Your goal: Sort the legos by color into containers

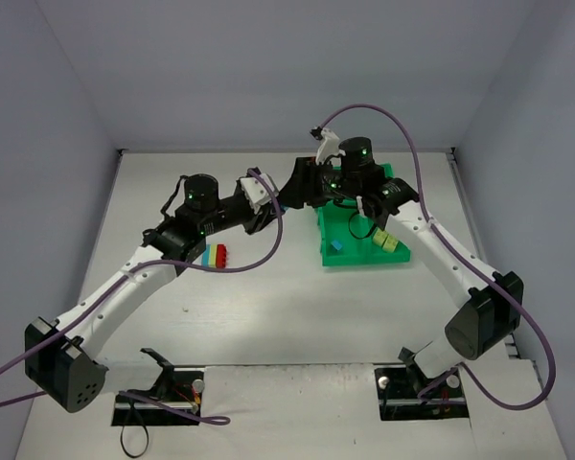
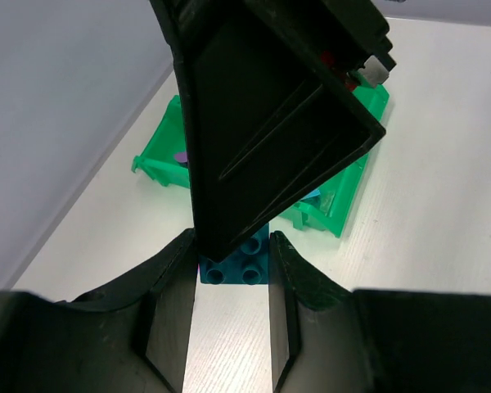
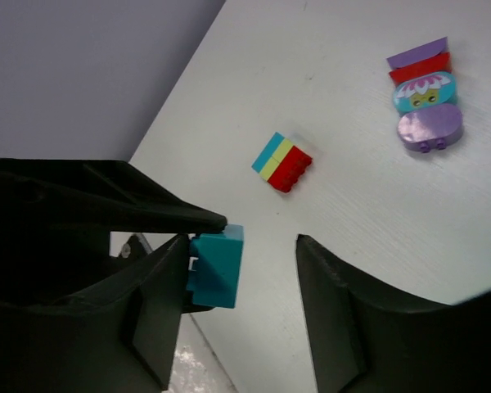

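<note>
Currently the left fingers (image 1: 276,203) are clamped on a teal brick (image 2: 237,266), one pad on each side, above the counter (image 1: 297,316) just left of the tray (image 1: 350,225). In the left wrist view the brick's four-circle face looks back at the camera. From the right wrist view it reads as a block taller than it is wide, with its long axis running up and down that picture. I cannot find it in the top view, where the two wrists crowd together over it.

The right fingers (image 1: 302,184) stand open. One of them lies just beside the brick and the other is well apart from it, so they have hold of nothing. One right finger also crosses in front of the left wrist camera and hides most of the tray there.

In the tray I see a second teal piece (image 1: 336,245) in the near left compartment and yellow-green bricks (image 1: 388,241) in the near right one. The right arm covers the far compartments.

On the counter, a stack (image 1: 214,255) of blue, yellow and red lies left to right beside the left forearm. The right wrist view also shows a row (image 3: 425,94) of purple, red, a teal face piece and a rounded purple piece, all touching.
</note>
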You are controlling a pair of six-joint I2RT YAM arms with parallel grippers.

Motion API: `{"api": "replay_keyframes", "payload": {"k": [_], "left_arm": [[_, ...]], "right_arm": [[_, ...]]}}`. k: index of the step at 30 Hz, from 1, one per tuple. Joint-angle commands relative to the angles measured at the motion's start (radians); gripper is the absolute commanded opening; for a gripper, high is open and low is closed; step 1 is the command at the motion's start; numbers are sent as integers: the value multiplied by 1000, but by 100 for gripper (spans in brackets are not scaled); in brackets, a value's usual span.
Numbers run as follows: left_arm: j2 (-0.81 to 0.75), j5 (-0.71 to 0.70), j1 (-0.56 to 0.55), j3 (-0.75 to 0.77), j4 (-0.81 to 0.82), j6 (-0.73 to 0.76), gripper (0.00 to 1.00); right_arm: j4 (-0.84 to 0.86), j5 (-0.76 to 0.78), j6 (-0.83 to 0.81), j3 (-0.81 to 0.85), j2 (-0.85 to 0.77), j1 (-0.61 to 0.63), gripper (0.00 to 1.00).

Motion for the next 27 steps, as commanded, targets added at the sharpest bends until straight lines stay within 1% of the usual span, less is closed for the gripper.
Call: {"api": "replay_keyframes", "payload": {"k": [1, 3, 4, 5, 6, 8, 9, 11, 13, 14, 15, 16, 17, 18, 19, 20, 21, 22, 23, 24, 26, 27], "left_arm": [[-9, 10, -10, 63, 67, 37, 0], [-8, 2, -10, 62, 70, 39, 0], [-6, -3, -10, 63, 72, 42, 0], [-5, -7, -10, 63, 77, 46, 0], [-2, -12, -10, 62, 78, 46, 0], [11, -15, -10, 63, 86, 45, 0], [14, -19, -10, 65, 87, 42, 2], [21, -30, -10, 60, 93, 28, 27], [18, -59, -10, 40, 113, 1, 39], [18, -75, -10, 36, 115, -10, 48], [20, -122, -10, 33, 115, -27, 67], [21, -150, -8, 27, 110, -65, 74], [23, -177, -8, 22, 106, -82, 77], [23, -234, -8, 17, 100, -99, 79], [23, -266, -8, 11, 95, -143, 80], [20, -295, -7, -9, 93, -164, 80], [17, -324, -5, -21, 93, -187, 80], [9, -379, 2, -33, 87, -237, 82], [6, -406, 9, -55, 77, -277, 84], [1, -449, 16, -62, 48, -335, 85], [-8, -477, 45, -73, -3, -398, 87], [-11, -487, 59, -75, -81, -426, 87]], "right_arm": [[64, -29, 6, 28, -4, 8, 47], [64, -38, 8, 18, -4, 8, 41], [64, -47, 6, 14, -4, 10, 33], [64, -52, 6, 10, -2, 11, 29], [64, -63, 6, 4, 1, 14, 19], [64, -72, 2, -4, 3, 14, 6], [62, -72, -1, -13, 1, 14, 1], [61, -54, -17, -24, -4, 14, 0], [59, -26, -29, -39, -14, 11, 0], [59, 18, -46, -45, -17, 8, 0], [56, 49, -58, -53, -25, -1, 0], [47, 119, -78, -67, -27, -9, 0], [45, 155, -86, -76, -30, -16, 0], [44, 190, -93, -85, -33, -39, 0], [42, 228, -96, -105, -33, -52, 0], [42, 311, -107, -113, -33, -64, 0], [44, 346, -112, -121, -28, -78, 0], [44, 377, -115, -127, -25, -107, 0], [44, 446, -119, -142, -16, -124, 0], [45, 480, -119, -148, -11, -151, 0], [44, 528, -126, -159, 7, -174, 0], [44, 560, -135, -159, 31, -184, 0]]}}
